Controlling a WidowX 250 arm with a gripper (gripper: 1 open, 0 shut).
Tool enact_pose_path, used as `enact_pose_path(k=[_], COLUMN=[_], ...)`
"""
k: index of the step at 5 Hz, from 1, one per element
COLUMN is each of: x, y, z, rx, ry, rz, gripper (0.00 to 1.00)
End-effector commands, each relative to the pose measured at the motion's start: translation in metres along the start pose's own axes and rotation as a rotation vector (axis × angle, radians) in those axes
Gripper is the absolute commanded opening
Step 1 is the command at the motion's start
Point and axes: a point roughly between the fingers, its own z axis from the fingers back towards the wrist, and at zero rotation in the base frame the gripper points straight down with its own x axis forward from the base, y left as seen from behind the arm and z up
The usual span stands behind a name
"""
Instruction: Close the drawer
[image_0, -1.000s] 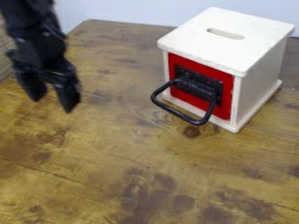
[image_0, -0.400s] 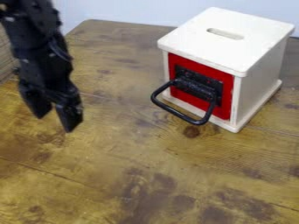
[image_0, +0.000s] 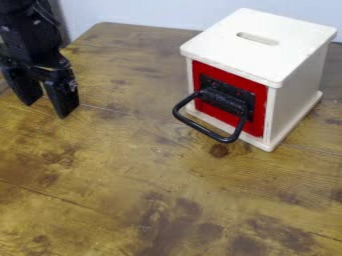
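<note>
Camera view shows the drawer (image_0: 223, 97), red-fronted with a black loop handle (image_0: 203, 119), set in a cream box (image_0: 262, 60) at the right of the wooden table (image_0: 120, 190). Well apart at the left edge, the gripper (image_0: 44, 96) hangs with its two fingers spread, holding nothing.

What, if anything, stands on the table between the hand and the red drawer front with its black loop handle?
Nothing visible. Only bare, worn wooden table lies between the black hand at the left and the red drawer front with its black wire loop handle in the cream wooden box.
</note>
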Motion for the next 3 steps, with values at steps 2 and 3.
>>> enact_pose_path(k=[2,3], x=[0.0110,0.0090], y=[0.0066,-0.0016], z=[0.0137,0.0119], rx=[0.031,0.039], ry=[-0.042,-0.035], rz=[0.011,0.055], gripper=[1.00,1.00])
